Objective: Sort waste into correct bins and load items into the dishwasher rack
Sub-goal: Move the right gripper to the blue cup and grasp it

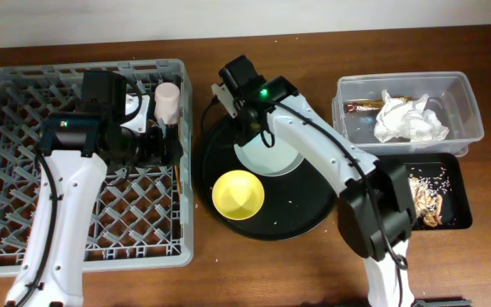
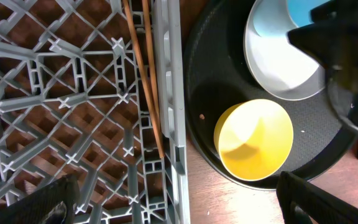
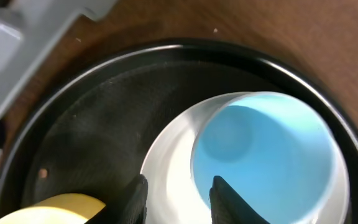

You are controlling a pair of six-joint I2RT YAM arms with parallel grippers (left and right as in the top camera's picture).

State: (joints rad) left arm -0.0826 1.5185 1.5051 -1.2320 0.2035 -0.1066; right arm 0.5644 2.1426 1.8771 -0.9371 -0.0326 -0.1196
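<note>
The grey dishwasher rack [image 1: 24,170] fills the left side, with the pink cup [image 1: 169,101] standing in its far right corner and the chopsticks [image 2: 145,68] lying along its right edge. My left gripper [image 2: 179,211] is open and empty above that edge. The yellow bowl [image 1: 238,194] and the pale plate [image 1: 275,160] sit on the round black tray [image 1: 314,213]. My right gripper [image 3: 180,186] is closing on the wall of the blue cup [image 3: 266,155], one finger inside and one outside, over the plate [image 3: 169,168]. The napkin [image 1: 409,119] and brown wrapper [image 1: 365,107] lie in the clear tub [image 1: 471,111].
The shallow black tray [image 1: 457,175] at the right holds food scraps [image 1: 424,200] and rice grains. My right arm stretches across the round tray from the front right. The bowl [image 2: 253,140] sits close to the rack's right wall [image 2: 173,93].
</note>
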